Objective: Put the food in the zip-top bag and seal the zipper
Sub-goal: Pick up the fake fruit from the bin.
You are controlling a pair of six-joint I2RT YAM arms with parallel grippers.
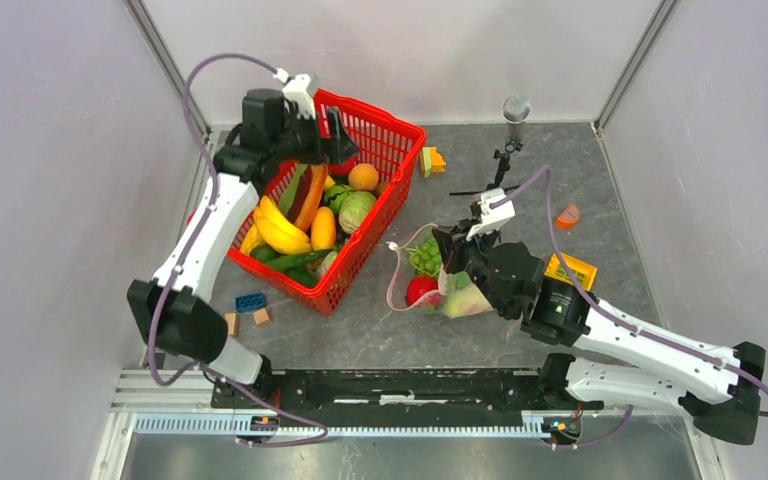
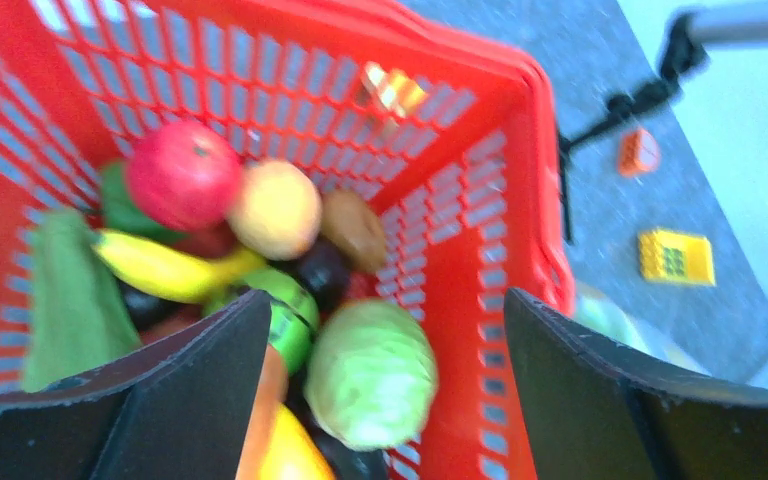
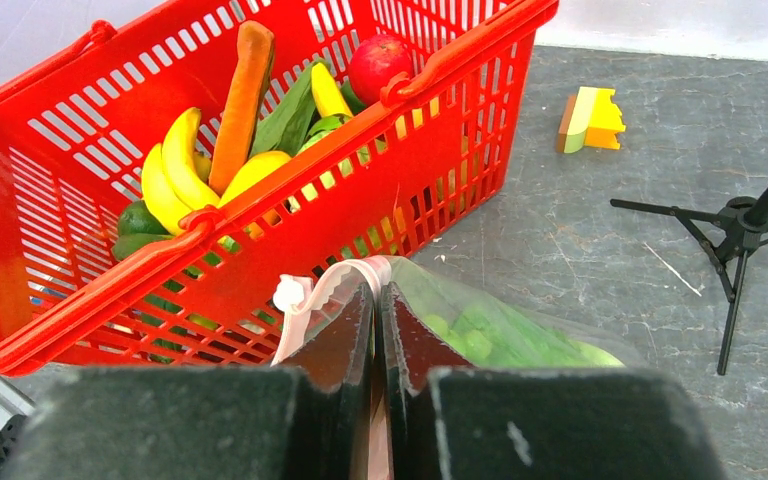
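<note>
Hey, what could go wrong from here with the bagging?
The left gripper hangs open over tightly packed food in the red basket; closing could catch two pieces or slip off the round cabbage. The right gripper pinches only the rim of the zip-top bag; the thin plastic might slip free.

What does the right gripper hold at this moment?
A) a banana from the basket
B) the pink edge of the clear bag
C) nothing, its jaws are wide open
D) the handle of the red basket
B: in the right wrist view the right gripper is pinched shut on the pale pink zipper strip at the mouth of the clear bag.
</note>
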